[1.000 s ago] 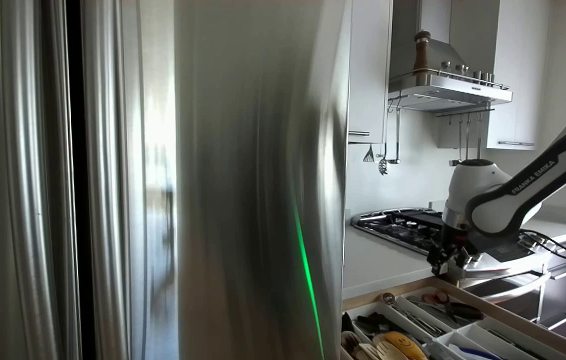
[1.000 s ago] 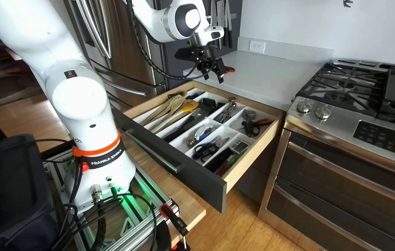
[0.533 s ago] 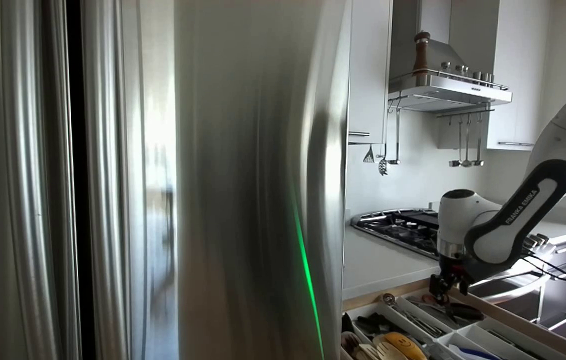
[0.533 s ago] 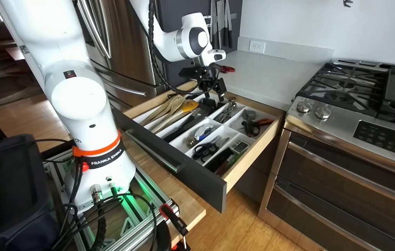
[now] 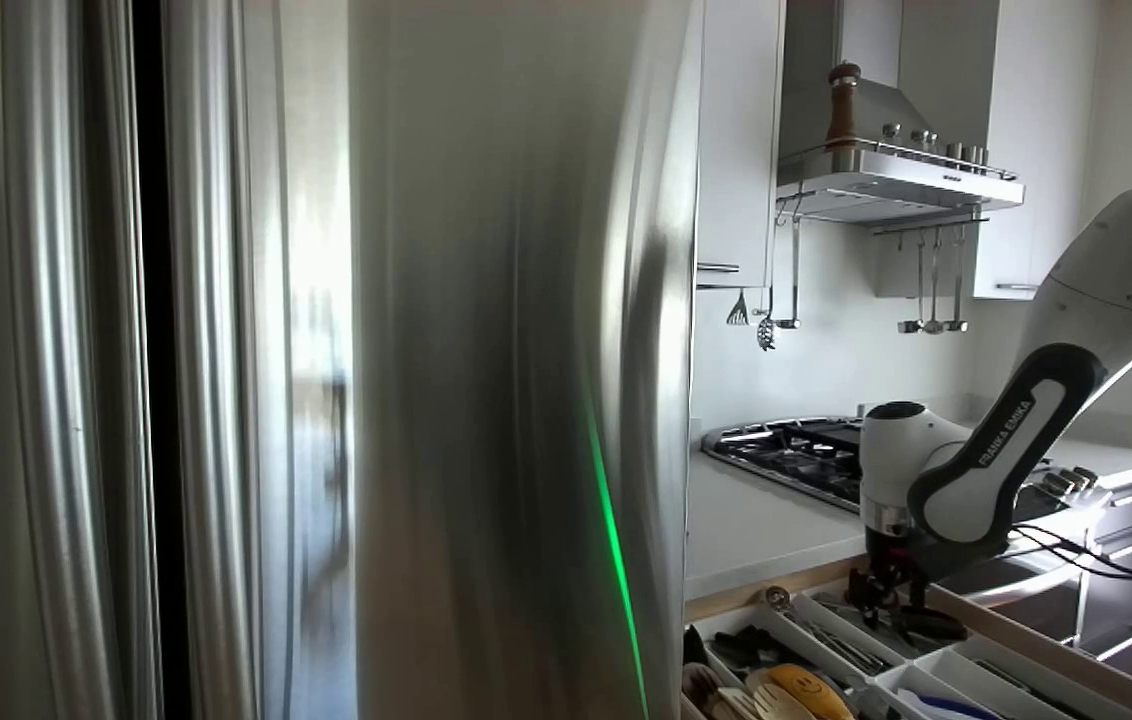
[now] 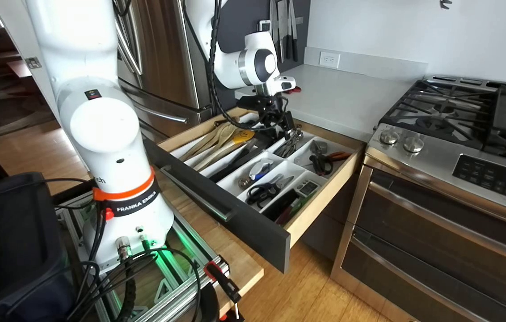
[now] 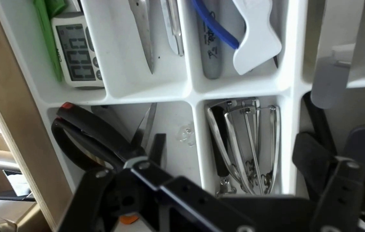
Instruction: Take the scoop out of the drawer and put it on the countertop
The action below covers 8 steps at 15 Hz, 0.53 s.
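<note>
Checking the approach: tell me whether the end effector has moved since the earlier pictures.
Yes: in an exterior view, the end effector has moved down and slightly picture-right relative to the fixed wall outlet, toward the drawer.

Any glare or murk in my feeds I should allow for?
In an exterior view, the steel fridge carries a bright glare band and a green streak; in the wrist view, the gripper looks mostly black with little detail, but the timer looks sharp.

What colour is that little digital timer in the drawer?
The timer is off-white with a grey display; it shows best in the wrist view.
</note>
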### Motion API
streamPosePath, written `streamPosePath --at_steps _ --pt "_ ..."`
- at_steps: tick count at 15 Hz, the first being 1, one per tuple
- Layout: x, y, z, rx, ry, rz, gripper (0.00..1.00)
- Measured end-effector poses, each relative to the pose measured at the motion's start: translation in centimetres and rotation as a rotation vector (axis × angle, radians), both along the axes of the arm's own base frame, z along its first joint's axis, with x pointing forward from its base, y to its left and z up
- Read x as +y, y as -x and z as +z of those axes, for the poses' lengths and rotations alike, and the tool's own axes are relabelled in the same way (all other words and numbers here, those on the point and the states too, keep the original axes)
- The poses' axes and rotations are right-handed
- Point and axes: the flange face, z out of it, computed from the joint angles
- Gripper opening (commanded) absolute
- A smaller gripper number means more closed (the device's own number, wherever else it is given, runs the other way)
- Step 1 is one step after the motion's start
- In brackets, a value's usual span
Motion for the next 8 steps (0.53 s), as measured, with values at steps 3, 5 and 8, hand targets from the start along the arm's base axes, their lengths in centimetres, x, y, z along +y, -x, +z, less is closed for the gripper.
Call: streamPosePath --at_steps 3,5,8 --pt "0.0 -0.1 0.1 0.0 0.0 0.002 1.0" --pt "0.3 -0.2 0.0 0.009 -0.019 0.006 1.0" --pt "1.4 -1.1 -0.6 0.02 -0.05 0.005 0.84"
